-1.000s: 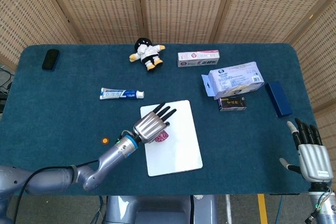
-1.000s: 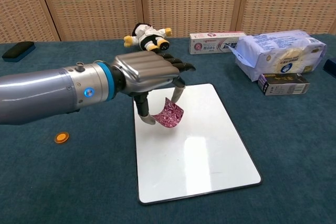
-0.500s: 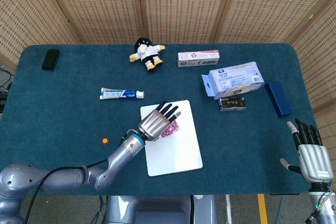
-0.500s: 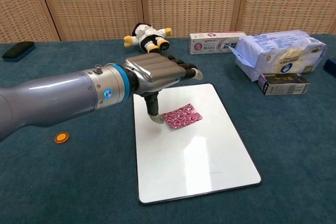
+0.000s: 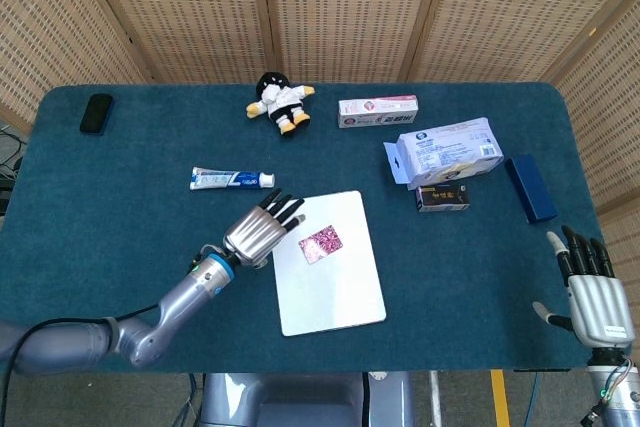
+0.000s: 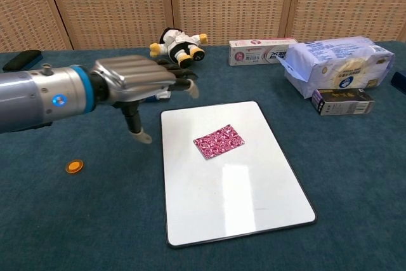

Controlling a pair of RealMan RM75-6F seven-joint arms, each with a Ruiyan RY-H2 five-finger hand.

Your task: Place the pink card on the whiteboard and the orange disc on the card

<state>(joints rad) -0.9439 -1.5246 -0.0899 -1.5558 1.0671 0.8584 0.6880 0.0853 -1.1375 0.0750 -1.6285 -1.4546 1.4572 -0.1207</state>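
The pink patterned card (image 5: 322, 244) (image 6: 218, 141) lies flat on the whiteboard (image 5: 340, 287) (image 6: 241, 195), in its upper half. A small orange disc (image 5: 200, 268) (image 6: 74, 167) sits on the blue cloth to the left of the board. My left hand (image 5: 262, 230) (image 6: 136, 84) hovers just off the board's left edge, fingers spread and holding nothing, between the card and the disc. My right hand (image 5: 592, 292) is open at the table's right front corner, seen only in the head view.
A toothpaste tube (image 5: 232, 179) lies behind my left hand. A plush doll (image 5: 281, 100), a toothpaste box (image 5: 377, 110), a wipes pack (image 5: 447, 148), a small dark box (image 5: 443, 197) and a blue case (image 5: 530, 188) lie at the back and right. A black eraser (image 5: 96, 112) is far left.
My left hand let go of the pink card, which now lies flat on the whiteboard. The hand then drew back to the left, off the board. The right hand stayed still.
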